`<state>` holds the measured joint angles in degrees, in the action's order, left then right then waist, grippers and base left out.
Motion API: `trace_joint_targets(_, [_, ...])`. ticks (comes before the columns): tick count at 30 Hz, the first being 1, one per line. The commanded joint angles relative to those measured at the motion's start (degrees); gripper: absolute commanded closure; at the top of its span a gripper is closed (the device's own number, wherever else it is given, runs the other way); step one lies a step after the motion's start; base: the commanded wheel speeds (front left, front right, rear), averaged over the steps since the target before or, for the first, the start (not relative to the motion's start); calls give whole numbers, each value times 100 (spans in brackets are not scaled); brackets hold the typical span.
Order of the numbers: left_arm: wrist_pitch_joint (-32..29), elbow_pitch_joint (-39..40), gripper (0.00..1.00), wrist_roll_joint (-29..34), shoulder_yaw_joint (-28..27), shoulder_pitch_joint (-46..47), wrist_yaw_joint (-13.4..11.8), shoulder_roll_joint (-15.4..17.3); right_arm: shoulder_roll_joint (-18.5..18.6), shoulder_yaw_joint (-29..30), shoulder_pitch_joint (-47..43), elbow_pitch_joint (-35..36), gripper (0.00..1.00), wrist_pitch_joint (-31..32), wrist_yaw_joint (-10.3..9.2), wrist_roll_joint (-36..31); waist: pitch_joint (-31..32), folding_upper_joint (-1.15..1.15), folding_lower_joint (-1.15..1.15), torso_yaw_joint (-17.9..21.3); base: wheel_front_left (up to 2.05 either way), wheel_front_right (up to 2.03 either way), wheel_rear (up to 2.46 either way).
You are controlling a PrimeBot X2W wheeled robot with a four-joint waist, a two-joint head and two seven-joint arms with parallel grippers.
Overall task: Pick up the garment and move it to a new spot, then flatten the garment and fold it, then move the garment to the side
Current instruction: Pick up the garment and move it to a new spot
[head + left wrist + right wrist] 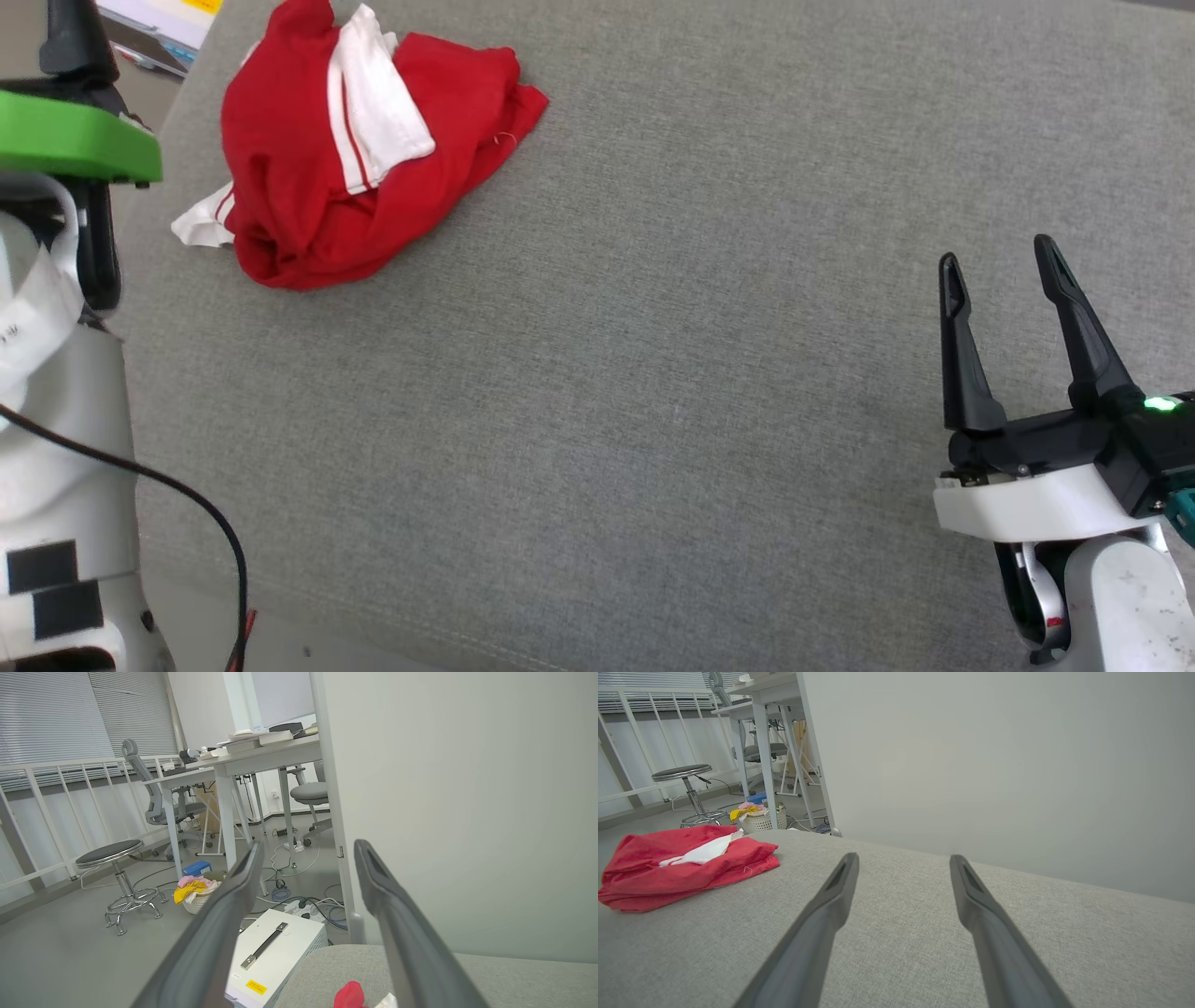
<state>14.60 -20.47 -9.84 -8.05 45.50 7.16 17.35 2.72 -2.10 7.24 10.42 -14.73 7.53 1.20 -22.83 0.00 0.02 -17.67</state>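
Garment [280,168] lies in a crumpled heap on the far left of the padded surface [653,373] in your head view, close to its rounded corner. It is soft red knit, bunched into deep folds. One white sleeve is turned up on top, with thin red stripes along its hem, and a second bit of white striped trim pokes out at the left edge. From the right wrist view you see it as a low, rumpled mound [668,872].

The surface is upholstered in a grey woven cloth with a fine, even grain, and a stitched seam runs along the near edge.

Your right pincer [997,254] hovers over the lower right of the padding, well apart from the garment. Its two long, matte black, tapered fingers are spread wide with nothing between them. Your left pincer [308,844] is likewise splayed and empty. It points out past the corner of the padding, where a scrap of red shows low in its view.

Behind the padding stands a plain pale partition [994,765]. Beyond it you have a smooth grey floor [56,952], a white metal box [275,952] with a strap handle, and a white woven basket [196,900] holding yellow and pink cloth. There is also a chrome round stool [110,851], white-legged office tables [224,765], loose cables [299,891], a white railing [46,802] and closed blinds
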Motion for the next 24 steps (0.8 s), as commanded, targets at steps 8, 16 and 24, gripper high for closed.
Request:
trace_joint_targets(8, [-1738,-970,0,-1515,1514,1117,31,731,20,78,195,178,0,-27,-4,-82,-489,0,-2,289,0,0,0])
trace_joint_targets(16, [-4432,-1135,0,-3131,3017,1443,32,1387,41,81,277,225,0,-27,-4,-89,-714,0,-2,457,0,0,0])
trace_joint_targets(24, [-5512,-1294,0,-3626,4076,1411,32,1745,53,74,421,246,0,-27,-4,-78,-1004,0,-2,635,0,0,0])
